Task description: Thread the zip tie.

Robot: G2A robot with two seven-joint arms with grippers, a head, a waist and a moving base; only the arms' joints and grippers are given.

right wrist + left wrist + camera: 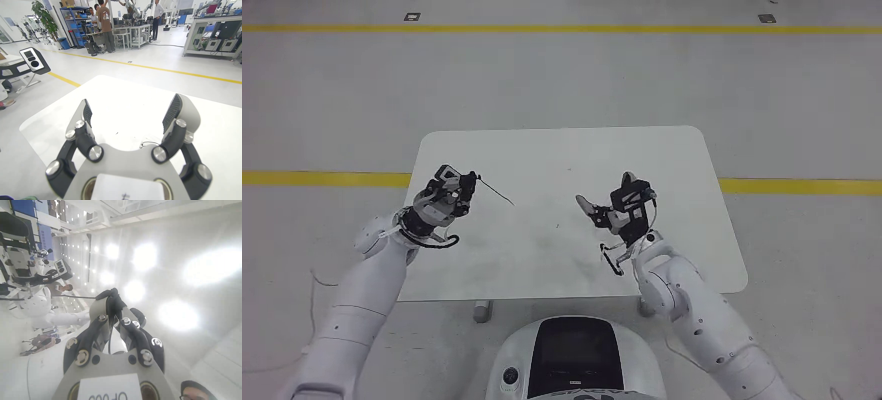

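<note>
Now, tie: a thin black tie (495, 191) is pinched at one end by the left tool (464, 183), left of centre in the top view; its free end slants out over the worktop toward mid-frame.
Tie from the left wrist: the tie (75, 297) sticks out sideways from the fingertips toward the left of the frame; a thin black strand also runs back between the fingers toward the palm.
Left tool: fingers pressed together on the tie (111, 295).
Right tool: fingers spread wide with nothing between them (131, 98); in the top view it sits right of centre (604, 195), well apart from the tie's free end.
Worktop: white with rounded corners (562, 150); a few small dark specks show on it near the right tool.
Floor: pale grey (562, 80), crossed by yellow lines (542, 28).
Room: a plant (44, 20) and a blue rack (75, 24) stand at the upper left in the right wrist view.
Count: one tie, two tools, one worktop, two yellow lines in the top view.
</note>
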